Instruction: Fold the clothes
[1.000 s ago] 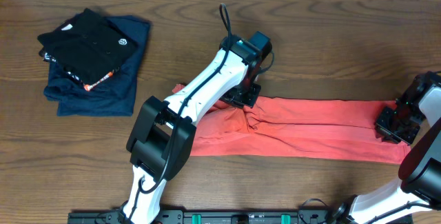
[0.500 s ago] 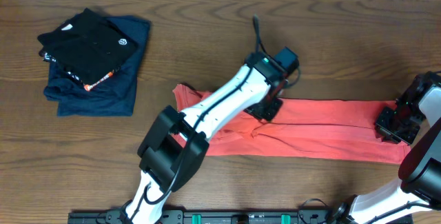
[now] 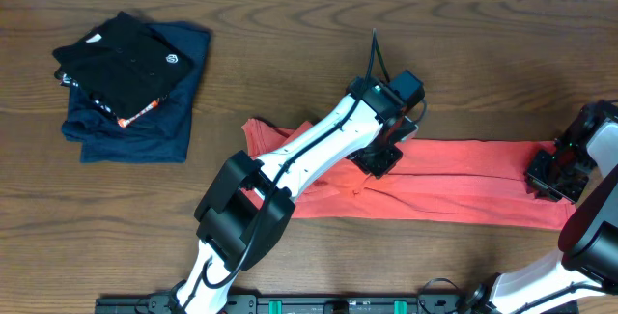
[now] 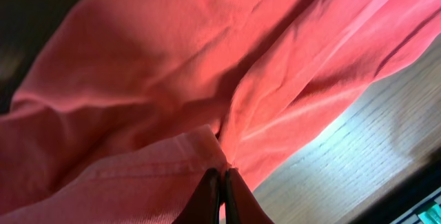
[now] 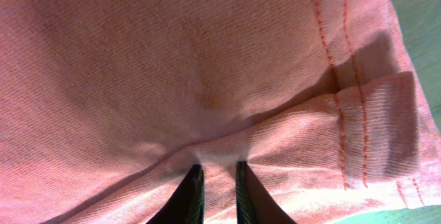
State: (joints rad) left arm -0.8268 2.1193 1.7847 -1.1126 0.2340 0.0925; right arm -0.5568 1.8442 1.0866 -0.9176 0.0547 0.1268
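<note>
The coral-red T-shirt (image 3: 463, 184) lies as a long narrow strip across the middle of the table, its lettering hidden. My left gripper (image 3: 379, 159) is over the strip's middle, shut on a hemmed edge of the shirt, as the left wrist view shows (image 4: 222, 176); the cloth (image 4: 172, 65) is bunched in folds below it. My right gripper (image 3: 546, 181) is at the strip's right end. In the right wrist view its fingers (image 5: 217, 169) pinch a ridge of the shirt (image 5: 172, 58) near a stitched hem.
A black folded garment (image 3: 121, 63) with a small white logo lies on a navy-blue folded garment (image 3: 145, 130) at the far left. The wooden table (image 3: 290, 43) shows around the shirt. The left arm reaches diagonally over the shirt's left end.
My left gripper has moved right along the strip, pulling the held shirt edge with it. The shirt's left end is now partly uncovered. The right arm has not moved.
</note>
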